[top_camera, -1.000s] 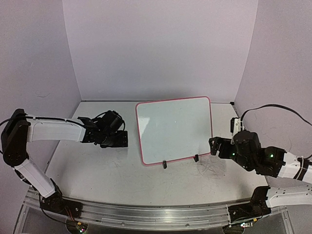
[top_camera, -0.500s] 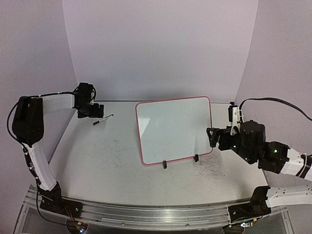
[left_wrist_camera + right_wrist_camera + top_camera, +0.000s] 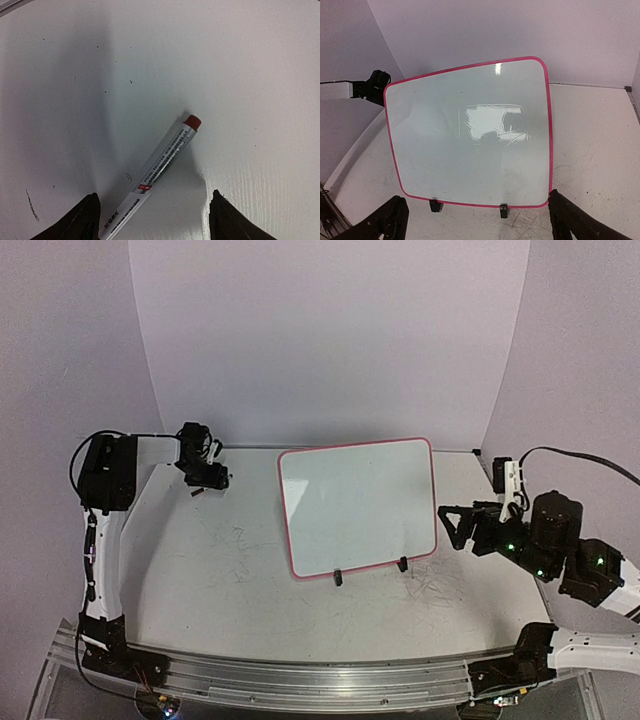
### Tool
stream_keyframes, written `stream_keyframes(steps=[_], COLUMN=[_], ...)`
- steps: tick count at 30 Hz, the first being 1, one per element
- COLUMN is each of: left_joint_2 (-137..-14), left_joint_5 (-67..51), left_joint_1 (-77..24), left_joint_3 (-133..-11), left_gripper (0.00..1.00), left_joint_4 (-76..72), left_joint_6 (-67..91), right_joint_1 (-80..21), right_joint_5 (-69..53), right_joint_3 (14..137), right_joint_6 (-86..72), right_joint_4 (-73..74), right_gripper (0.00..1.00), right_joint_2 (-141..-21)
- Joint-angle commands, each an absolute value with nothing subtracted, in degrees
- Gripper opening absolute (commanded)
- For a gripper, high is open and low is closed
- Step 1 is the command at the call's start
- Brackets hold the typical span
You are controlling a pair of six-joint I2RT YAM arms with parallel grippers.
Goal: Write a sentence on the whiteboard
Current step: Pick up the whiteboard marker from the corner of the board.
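Whiteboard (image 3: 357, 505) stands propped near the middle of the tabletop (image 3: 220, 580), and its glossy face shows only glare. My left hand (image 3: 154, 196) hangs over the far left corner with its fingers apart. A silver marker (image 3: 162, 165) with a red end lies flat between them, ungripped. My right hand (image 3: 450, 528) is just beside the board's right edge, spread wide and holding nothing.
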State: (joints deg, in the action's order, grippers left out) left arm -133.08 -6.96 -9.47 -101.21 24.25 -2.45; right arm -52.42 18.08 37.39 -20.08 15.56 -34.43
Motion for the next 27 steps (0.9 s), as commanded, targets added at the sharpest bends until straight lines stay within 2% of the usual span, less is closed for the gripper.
stream_keyframes(steps=[1,7,12,18,24,27], left_joint_2=[-131.51,-128.85,-123.15,-111.02,-92.64,-80.99], left_joint_5=[-7.1,-3.79,0.42,1.94,-4.23,-4.91], left_joint_1=[-9.81,-12.0,-14.5,-14.8,-15.66,-19.79], left_joint_3=[-99.16,-92.67,-86.0,-75.72,-66.21,-60.89], left_gripper=[0.62,0.29,0.11,0.02,0.0,0.0], left_joint_4=[25.75,25.74,25.75,26.24,26.51,24.83], left_joint_6=[-2.93,-0.27,7.67,13.24,14.64,18.08], right_joint_1=[-52.44,-52.45,-52.47,-52.47,-52.34,-51.47], right_joint_5=[17.99,20.46,21.85,22.29,17.71,15.71], right_joint_3=[37.48,39.71,42.77,45.44,51.8,59.33], right_joint_6=[-22.8,-21.4,-21.18,-21.05,-20.47,-22.66], right_joint_4=[17.59,16.7,16.14,15.98,16.18,21.23], right_gripper=[0.98,0.98,0.98,0.98,0.98,0.96], right_joint_2=[-30.44,-36.44,-42.81,-49.27,-56.0,-65.82])
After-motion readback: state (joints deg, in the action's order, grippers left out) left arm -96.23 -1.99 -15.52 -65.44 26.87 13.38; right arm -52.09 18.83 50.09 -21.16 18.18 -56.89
